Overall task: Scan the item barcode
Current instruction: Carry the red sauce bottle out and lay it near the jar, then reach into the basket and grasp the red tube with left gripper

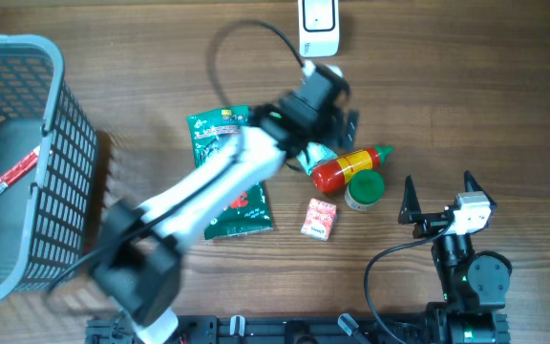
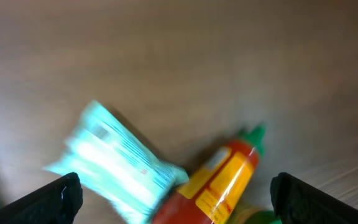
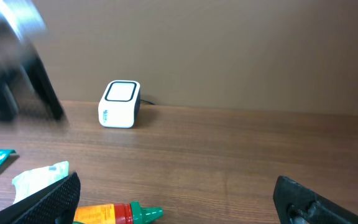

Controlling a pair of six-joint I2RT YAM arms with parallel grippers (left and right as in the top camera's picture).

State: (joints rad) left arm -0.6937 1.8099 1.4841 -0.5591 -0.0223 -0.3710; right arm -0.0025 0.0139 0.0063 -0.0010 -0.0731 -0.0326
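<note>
basket (image 1: 65,172): grey mesh, far to the left of the left gripper (image 2: 176,186), at the left edge of the surface (image 1: 504,86); a red sachet (image 1: 12,174) lies inside.
green packets (image 1: 216,129): flat on the surface, left of the left gripper. The left arm (image 1: 208,191) crosses over them, so green shows on both sides of it; whether this is 1 packet or 2 I cannot tell.
left gripper: fingers spread wide, 1 in each lower corner of its wrist view, pinching nothing; the view is blurred.
mint packet (image 2: 114,165): the task's item. A pale mint pack with fine print on its face, lying just under the left gripper and nearer its left finger, not clamped. The print is too blurred to pick out a barcode.
scanner (image 1: 319,24): white block with a dark window, upright at the far edge, beyond the left gripper and apart from the mint packet; ahead and to the left of the right gripper (image 1: 438,186).
small box (image 1: 319,219): pink and white, on the near side of the left gripper, apart from it.
sauce bottle (image 1: 351,164): red with a yellow label and green cap, on its side just under the left gripper. Its base is against the mint packet and its cap points toward the right gripper's side.
jar (image 1: 364,188): green lid, just beside the sauce bottle, between the 2 grippers.
right gripper: fingers spread wide, holding nothing, right of the jar and apart from it.
</note>
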